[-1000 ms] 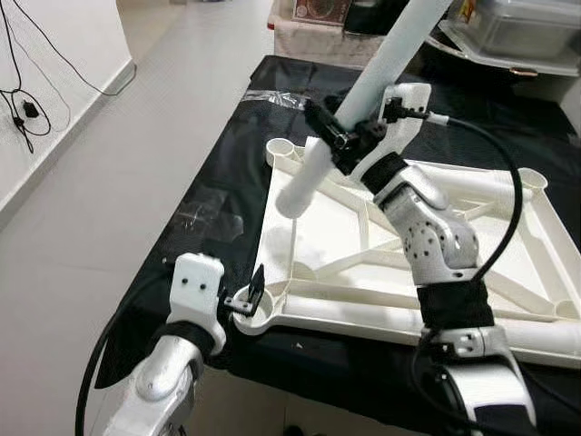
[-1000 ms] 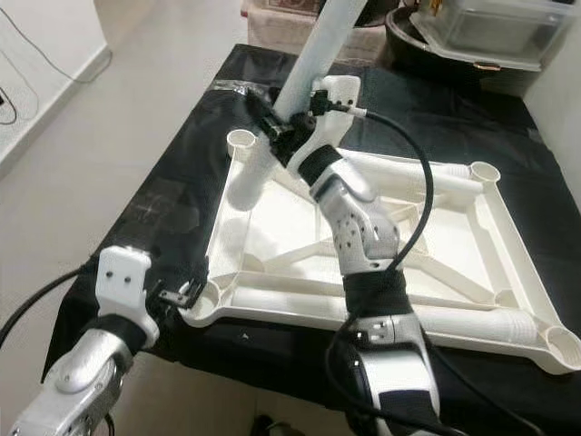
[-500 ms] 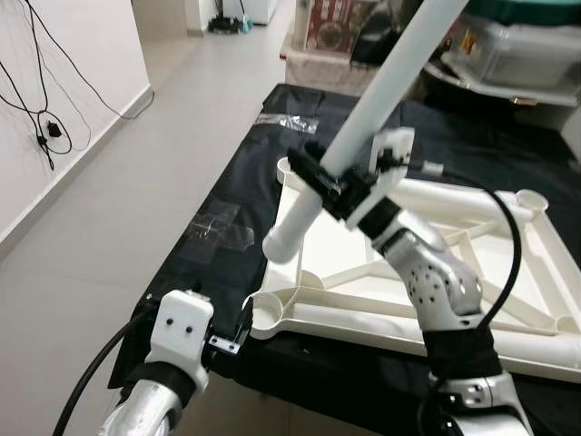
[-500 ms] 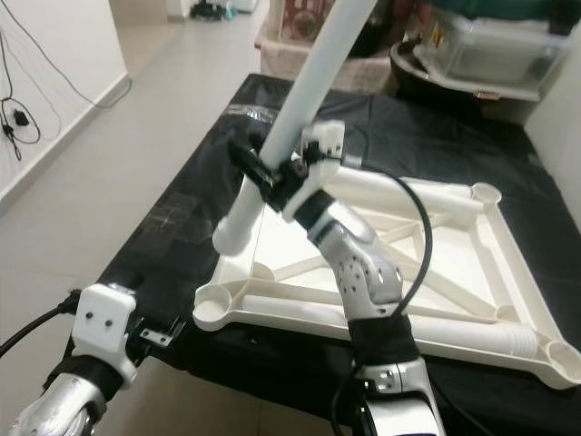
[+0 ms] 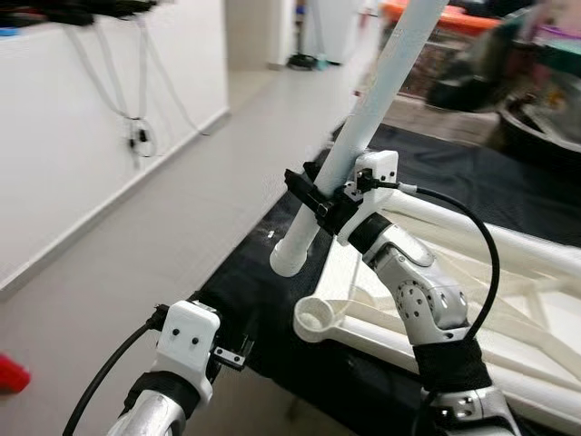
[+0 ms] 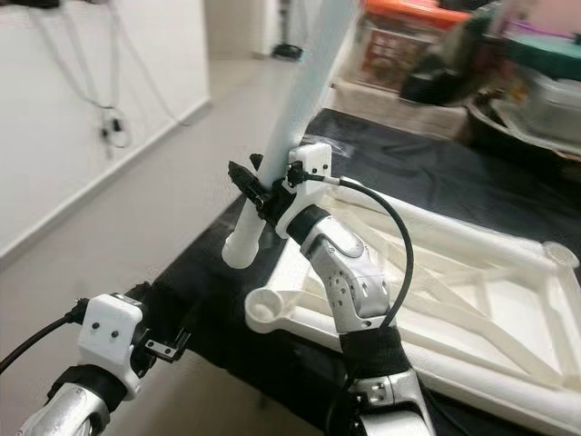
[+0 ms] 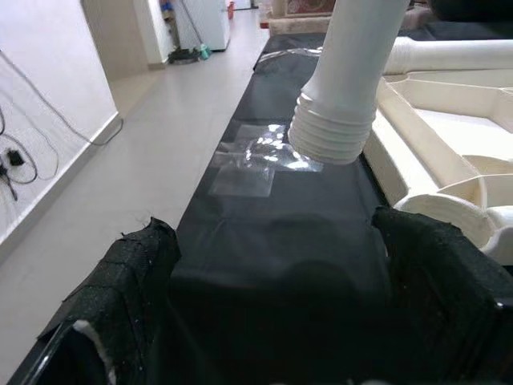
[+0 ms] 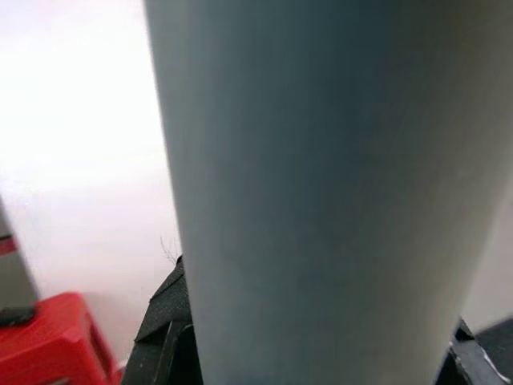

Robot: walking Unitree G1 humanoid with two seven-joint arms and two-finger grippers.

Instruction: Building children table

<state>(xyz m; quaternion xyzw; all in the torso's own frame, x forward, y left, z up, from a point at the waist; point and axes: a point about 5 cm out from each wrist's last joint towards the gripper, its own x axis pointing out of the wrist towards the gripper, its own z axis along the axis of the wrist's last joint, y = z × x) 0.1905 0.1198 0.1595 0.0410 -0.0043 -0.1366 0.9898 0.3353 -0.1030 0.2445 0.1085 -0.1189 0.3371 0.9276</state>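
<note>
No writing or label can be read anywhere here; the boxes at the back are too blurred. The tabletop (image 5: 263, 300) is draped in black cloth with a patch of clear tape (image 7: 260, 156) stuck to it, and beside it runs a pale tiled floor (image 5: 136, 245) along a white wall (image 5: 82, 118) with dark cables (image 5: 136, 118) hanging down. A red object (image 5: 11, 374) sits on the floor at the near left.

My right gripper (image 5: 320, 195) pinches the white table leg (image 5: 363, 136), a long smooth tube with a ribbed, threaded end (image 7: 333, 136). I hold it tilted, its lower end in the air above the tabletop edge, just beside the near corner socket (image 5: 315, 318) of the white plastic table frame (image 5: 508, 300). The frame lies flat on the cloth, showing raised ribs and round sockets at its corners.

My left gripper (image 5: 238, 352) is low at the near edge of the tabletop, holding nothing; its jaws stand spread, the black pads (image 7: 132, 273) wide apart in the wrist view.
</note>
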